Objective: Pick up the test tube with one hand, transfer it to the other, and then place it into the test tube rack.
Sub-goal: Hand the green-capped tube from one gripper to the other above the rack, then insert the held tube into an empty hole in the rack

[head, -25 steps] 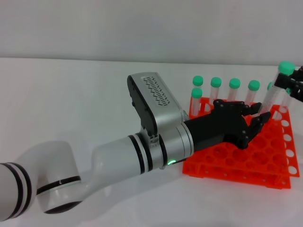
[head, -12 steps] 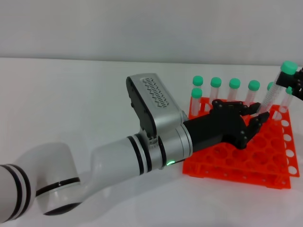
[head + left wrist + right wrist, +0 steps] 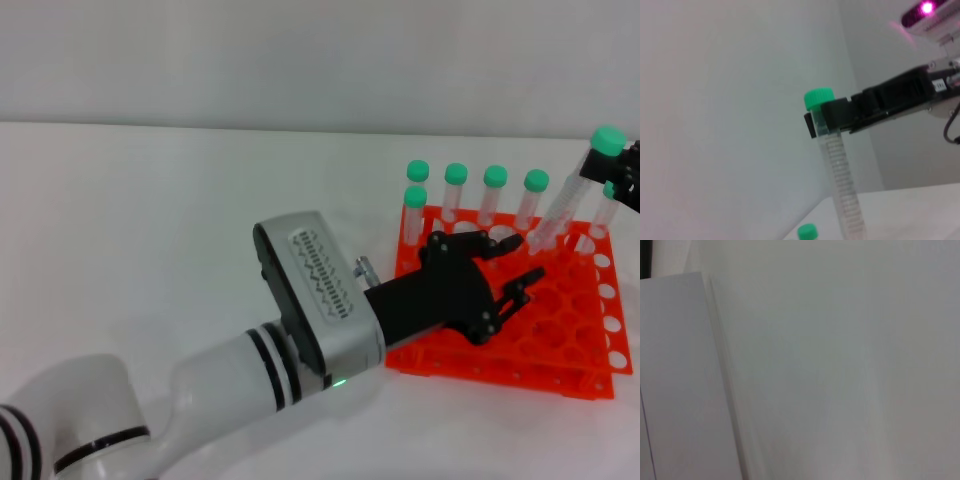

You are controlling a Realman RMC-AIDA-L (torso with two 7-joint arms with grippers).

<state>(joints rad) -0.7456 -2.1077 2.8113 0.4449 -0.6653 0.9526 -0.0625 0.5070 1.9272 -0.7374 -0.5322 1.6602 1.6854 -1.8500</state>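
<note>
The test tube (image 3: 565, 205), clear with a green cap, hangs tilted over the back right of the orange-red rack (image 3: 560, 345). My right gripper (image 3: 620, 175), at the right edge of the head view, is shut on it just under the cap. The tube's lower end is near the rack's top tier. The left wrist view shows the same tube (image 3: 842, 185) held by the right gripper (image 3: 822, 117). My left gripper (image 3: 527, 256) is open and empty, low over the rack, a little left of the tube's lower end. The right wrist view shows only a pale wall.
Several more green-capped tubes (image 3: 495, 190) stand in the rack's back row, one (image 3: 416, 205) at its left corner and one (image 3: 605, 200) at the right. The left arm's silver forearm (image 3: 320, 290) lies across the white table to the left of the rack.
My left gripper has drawn back toward the near left, away from the tube's lower end, and its forearm has dropped lower. The right gripper keeps hold of the tube and has barely moved.
</note>
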